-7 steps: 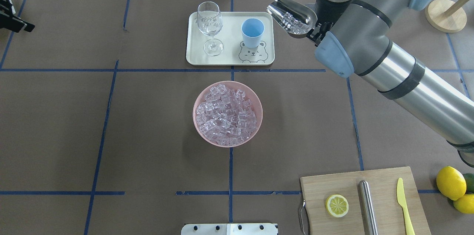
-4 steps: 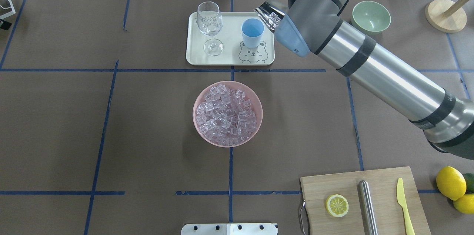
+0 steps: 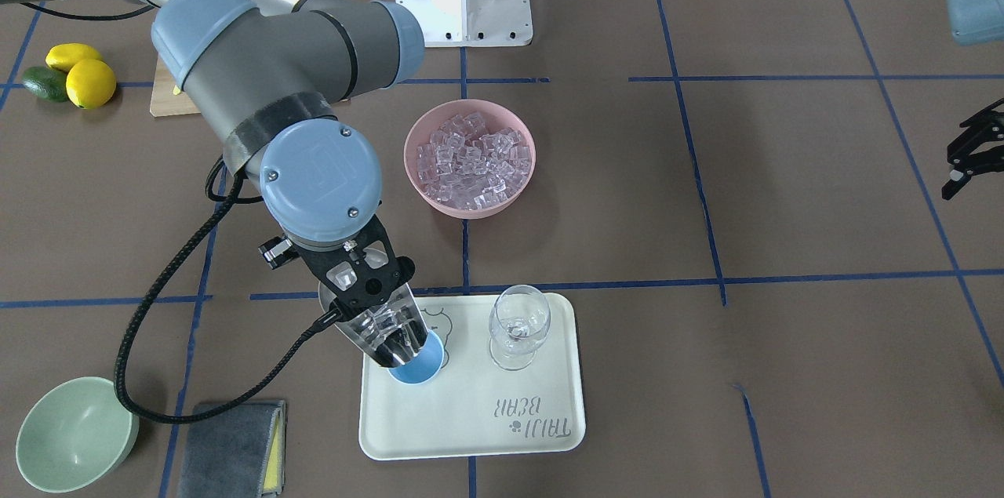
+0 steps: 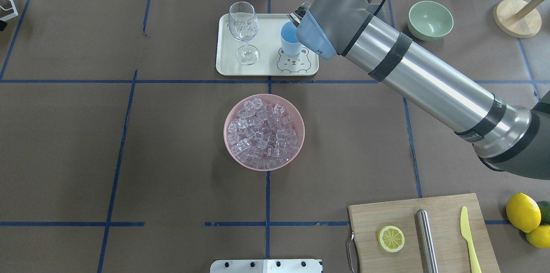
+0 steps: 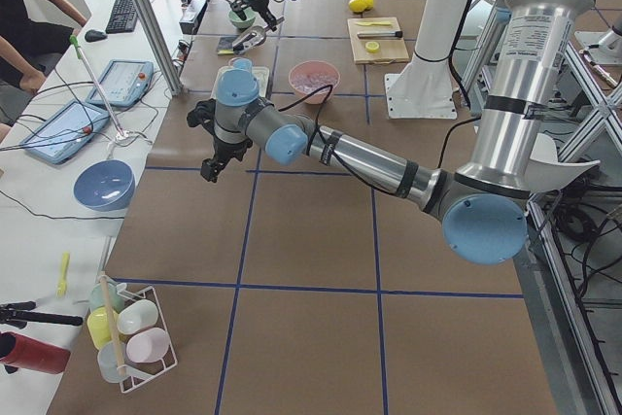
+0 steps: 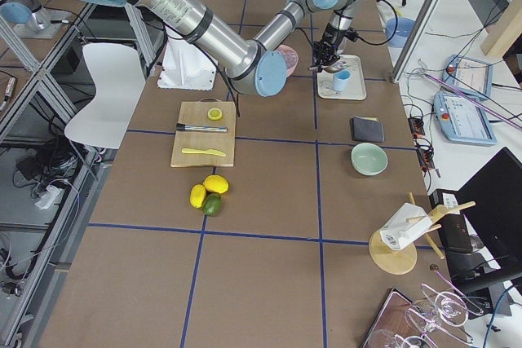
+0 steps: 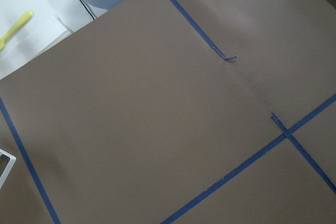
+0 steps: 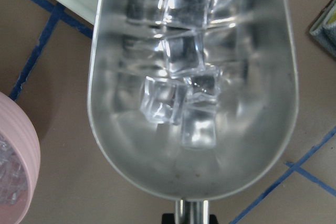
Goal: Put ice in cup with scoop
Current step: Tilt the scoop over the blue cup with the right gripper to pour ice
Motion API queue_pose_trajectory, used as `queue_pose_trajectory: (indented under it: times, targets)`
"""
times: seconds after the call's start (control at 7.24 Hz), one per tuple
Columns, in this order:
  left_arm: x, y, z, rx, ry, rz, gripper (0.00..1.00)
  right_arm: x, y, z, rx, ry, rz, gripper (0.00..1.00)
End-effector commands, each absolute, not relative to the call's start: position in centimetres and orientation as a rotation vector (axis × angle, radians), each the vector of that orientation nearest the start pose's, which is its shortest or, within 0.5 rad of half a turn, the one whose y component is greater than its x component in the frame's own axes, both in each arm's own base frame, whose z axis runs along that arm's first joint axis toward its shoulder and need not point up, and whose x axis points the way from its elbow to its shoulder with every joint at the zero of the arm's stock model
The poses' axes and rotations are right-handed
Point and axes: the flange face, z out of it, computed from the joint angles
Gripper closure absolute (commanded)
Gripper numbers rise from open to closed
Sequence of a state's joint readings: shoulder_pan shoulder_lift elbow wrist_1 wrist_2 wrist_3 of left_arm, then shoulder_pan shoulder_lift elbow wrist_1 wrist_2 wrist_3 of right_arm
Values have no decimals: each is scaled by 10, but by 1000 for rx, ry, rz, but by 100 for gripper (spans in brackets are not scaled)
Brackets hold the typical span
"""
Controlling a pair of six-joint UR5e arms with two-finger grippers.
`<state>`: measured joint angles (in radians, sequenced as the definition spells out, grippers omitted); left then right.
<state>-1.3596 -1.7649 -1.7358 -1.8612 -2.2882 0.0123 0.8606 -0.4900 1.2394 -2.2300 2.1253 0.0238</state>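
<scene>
covering table: brown paper, blue tape grid
right gripper: pinching scoop over cup
left gripper: spread

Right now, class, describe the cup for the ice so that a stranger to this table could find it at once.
Look for the cream tray with a bear drawing, near the pink bowl of ice. Two things stand on it: the cup is the short, light-blue one by the bear, under the tip of the scoop, while its neighbour is a tall clear stemmed glass.
</scene>
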Motion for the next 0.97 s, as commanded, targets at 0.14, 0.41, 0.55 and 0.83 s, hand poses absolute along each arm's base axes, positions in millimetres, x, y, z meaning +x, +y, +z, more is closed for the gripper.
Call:
queue_pose_trajectory:
  times: [0.14, 0.41, 0.55, 0.83]
  targets:
    - [52, -575, 437, 561, 754, 441, 0, -454, -648, 157, -215, -522, -670, 100]
    - [52, -574, 437, 563, 754, 442, 0, -452, -647, 158, -274, -497, -658, 100]
    - [51, -573, 436, 565, 754, 441, 0, -450, -644, 152, -298, -486, -653, 100]
    - [51, -574, 435, 566, 754, 442, 0, -449, -643, 148, -301, -485, -653, 100]
